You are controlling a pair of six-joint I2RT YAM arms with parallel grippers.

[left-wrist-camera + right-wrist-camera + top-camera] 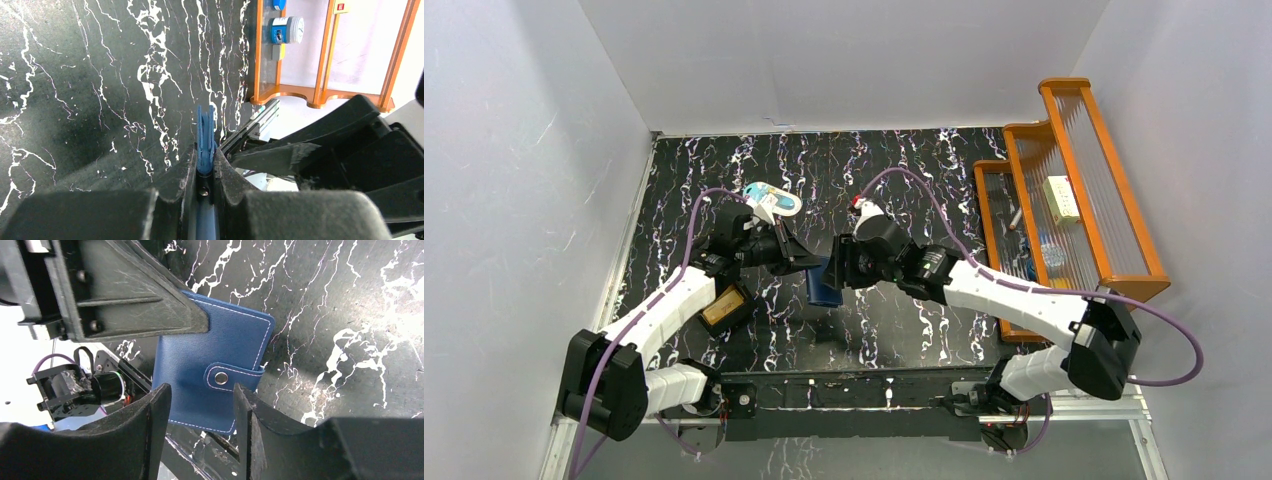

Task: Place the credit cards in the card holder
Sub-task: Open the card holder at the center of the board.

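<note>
Navy-blue leather fills the middle of the scene for us: the card holder hangs between the two grippers over the centre of the bench, a little nearer its front edge than its back edge. We see it folded, the snap tab fastened across its face.

The left gripper has it. From the left wrist we look straight down the wallet's thin edge, and the two black pads sit narrow, pressed against either side of the blue leather. From the right wrist we catch one of those fingers lying over the holder's upper-left corner.

The right gripper faces it from the other side, jaws standing wide apart. Its two fingers frame the lower part of the wallet either side of the snap, and we see a gap at each one. We cannot tell whether either finger brushes the leather behind it.

Over by the left edge of the bench, just beside the left forearm, a golden-tan credit card lies in a small black tray. Towards the back edge, just behind the left wrist, we spot a pale-blue-and-white oval item. Along the right edge stands an orange rack with a few small things on its tiers, too small for us to name.
</note>
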